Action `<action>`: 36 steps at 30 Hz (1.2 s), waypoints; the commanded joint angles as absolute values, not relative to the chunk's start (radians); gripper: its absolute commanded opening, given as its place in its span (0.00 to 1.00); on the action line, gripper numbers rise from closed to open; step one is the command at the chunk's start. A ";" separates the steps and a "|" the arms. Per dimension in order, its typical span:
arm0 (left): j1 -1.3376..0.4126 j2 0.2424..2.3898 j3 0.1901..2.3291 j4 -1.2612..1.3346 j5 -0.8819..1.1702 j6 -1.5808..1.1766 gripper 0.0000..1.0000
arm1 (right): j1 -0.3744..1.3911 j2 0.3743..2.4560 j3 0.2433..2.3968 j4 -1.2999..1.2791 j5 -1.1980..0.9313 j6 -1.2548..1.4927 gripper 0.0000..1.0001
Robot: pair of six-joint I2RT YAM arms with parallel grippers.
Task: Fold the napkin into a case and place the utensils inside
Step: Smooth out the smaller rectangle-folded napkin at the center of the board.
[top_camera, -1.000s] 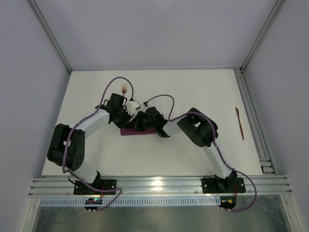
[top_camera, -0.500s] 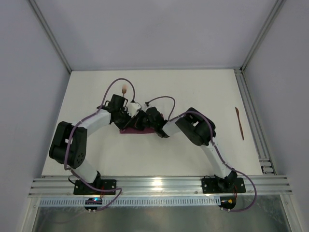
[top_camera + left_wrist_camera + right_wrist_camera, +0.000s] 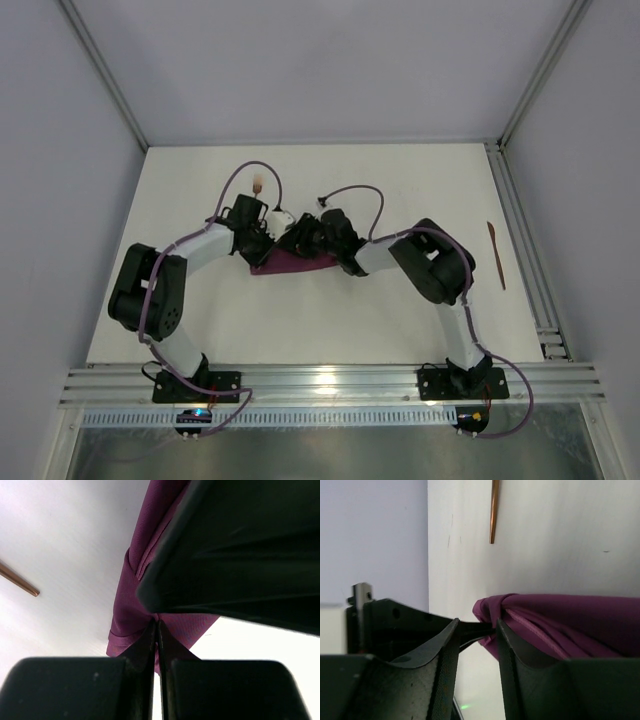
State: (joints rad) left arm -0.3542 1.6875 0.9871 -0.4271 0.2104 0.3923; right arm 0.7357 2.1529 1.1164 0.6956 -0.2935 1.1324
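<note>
The soft magenta-purple cloth napkin (image 3: 292,265), a flat narrow strip a second ago, still lies as a folded strip on the white surface (image 3: 400,180). The left gripper (image 3: 157,630) holds its left end, jaws clenched on cloth. At the napkin's far edge the right gripper (image 3: 476,630) has just parted its jaws, letting go. The copper-brown fork (image 3: 258,185) lies beyond the napkin and the second copper utensil (image 3: 496,255) well to its right, so the case looks unfinished.

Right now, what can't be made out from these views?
Top view: napkin folds, covered by both wrists.
Top view: far-right utensil, too small to tell its type.
Left wrist: copper handle, cut off by the left edge; a dark arm body blocks the cloth.
Right wrist: utensil shaft, cut off by the top edge; whether the right end effector touches cloth is unclear.
</note>
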 commanded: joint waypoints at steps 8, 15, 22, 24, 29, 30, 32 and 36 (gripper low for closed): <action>-0.364 1.756 0.945 -0.479 0.225 0.374 0.00 | 0.614 1.872 0.870 0.670 -0.386 0.990 0.46; -0.364 1.753 0.940 -0.469 0.219 0.376 0.00 | 0.580 1.628 0.865 0.174 -0.182 0.554 0.67; -0.365 1.752 0.936 -0.460 0.216 0.371 0.00 | 0.505 1.646 0.857 0.023 -0.188 0.426 0.73; -0.367 1.750 0.934 -0.462 0.209 0.373 0.00 | 0.502 1.686 0.873 0.029 -0.196 0.410 0.74; -0.379 1.738 0.919 -0.453 0.183 0.379 0.00 | 0.500 1.821 0.922 0.113 -0.258 0.393 0.74; -0.390 1.732 0.913 -0.446 0.161 0.386 0.00 | 0.500 1.834 0.926 0.144 -0.262 0.394 0.74; -0.403 1.723 0.905 -0.428 0.129 0.393 0.00 | 0.500 1.862 0.946 0.167 -0.276 0.397 0.74; -0.422 1.720 0.891 -0.413 0.101 0.402 0.00 | 0.497 1.949 0.989 0.189 -0.285 0.419 0.66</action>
State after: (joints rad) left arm -0.4072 1.6699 0.9546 -0.3763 0.1223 0.4007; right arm 0.4953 1.8683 0.9733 0.2134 -0.2840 0.4248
